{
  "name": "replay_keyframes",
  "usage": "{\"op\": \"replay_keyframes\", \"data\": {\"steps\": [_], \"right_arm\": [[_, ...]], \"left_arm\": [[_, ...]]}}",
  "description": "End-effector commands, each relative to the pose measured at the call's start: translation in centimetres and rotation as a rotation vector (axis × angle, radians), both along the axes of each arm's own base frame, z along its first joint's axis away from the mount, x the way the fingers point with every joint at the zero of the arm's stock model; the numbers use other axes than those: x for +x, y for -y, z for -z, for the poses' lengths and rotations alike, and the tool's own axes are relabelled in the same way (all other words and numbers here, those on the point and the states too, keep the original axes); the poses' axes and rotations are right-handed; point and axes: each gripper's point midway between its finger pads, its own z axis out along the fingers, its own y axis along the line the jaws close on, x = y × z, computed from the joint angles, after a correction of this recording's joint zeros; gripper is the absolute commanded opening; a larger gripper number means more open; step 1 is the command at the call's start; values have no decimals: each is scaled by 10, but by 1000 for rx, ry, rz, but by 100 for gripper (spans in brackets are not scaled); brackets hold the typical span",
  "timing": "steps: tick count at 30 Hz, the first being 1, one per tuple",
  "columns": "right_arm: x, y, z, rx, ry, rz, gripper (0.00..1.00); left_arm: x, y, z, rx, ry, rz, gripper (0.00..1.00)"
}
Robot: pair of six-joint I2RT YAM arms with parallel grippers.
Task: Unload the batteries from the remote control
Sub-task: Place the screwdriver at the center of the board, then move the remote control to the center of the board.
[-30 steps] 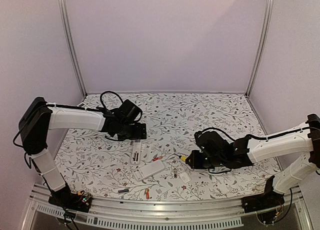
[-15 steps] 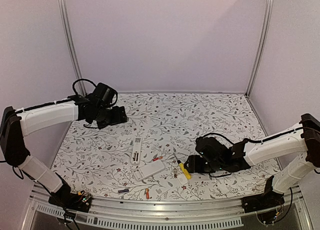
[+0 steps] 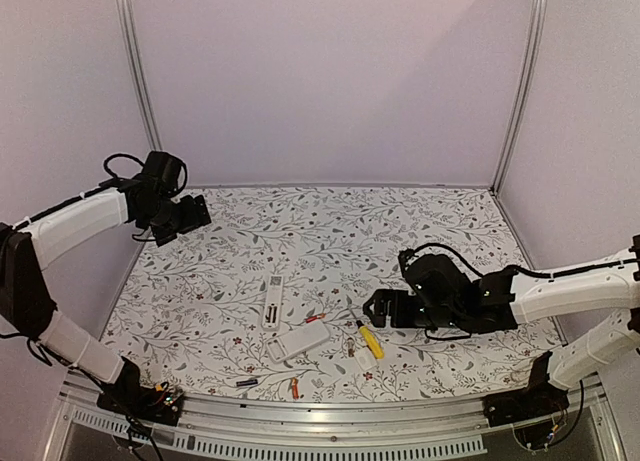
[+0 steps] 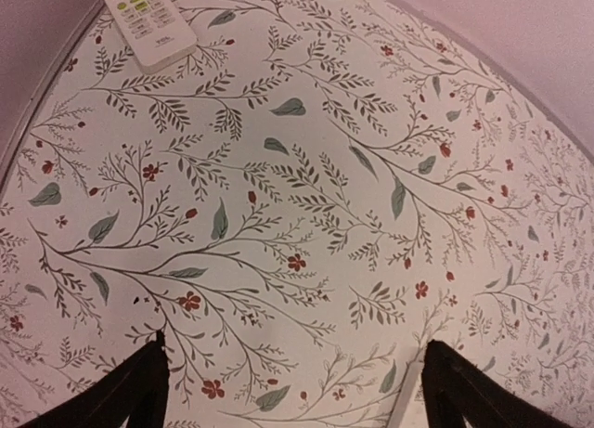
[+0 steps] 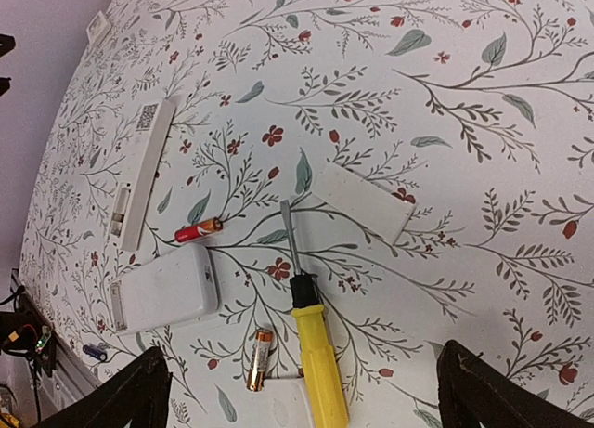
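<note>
Two white remotes lie face down at the table's middle front: a slim remote (image 3: 272, 303) (image 5: 144, 182) and a wider remote (image 3: 298, 339) (image 5: 162, 289). Loose batteries lie around them: a red battery (image 3: 316, 318) (image 5: 198, 229), an orange-tipped battery (image 3: 352, 348) (image 5: 259, 358), an orange battery (image 3: 295, 387) and a dark battery (image 3: 246, 382) (image 5: 93, 351). My right gripper (image 3: 375, 309) (image 5: 302, 350) hangs open above a yellow-handled screwdriver (image 3: 369, 341) (image 5: 316, 354), holding nothing. My left gripper (image 3: 190, 216) (image 4: 294, 341) is open and empty, raised over the far left.
A flat white cover plate (image 5: 362, 202) lies beside the screwdriver's blade, and a second cover plate (image 5: 283, 405) (image 3: 366, 358) by its handle. A third remote (image 4: 147, 19) (image 5: 97, 26), buttons up, sits near the far left wall. The aluminium rail (image 3: 320, 421) runs along the front edge.
The right gripper opened and let go of the screwdriver, which now lies on the table, then drew back slightly. The left arm swung away from the slim remote to the far left.
</note>
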Motion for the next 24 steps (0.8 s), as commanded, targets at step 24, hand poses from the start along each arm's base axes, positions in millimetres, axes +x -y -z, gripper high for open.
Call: {"op": "replay_keyframes", "data": {"steps": [24], "right_arm": [[18, -1, -38, 4, 58, -2, 99]], "left_arm": [[141, -134, 87, 83, -179, -244, 96]]}}
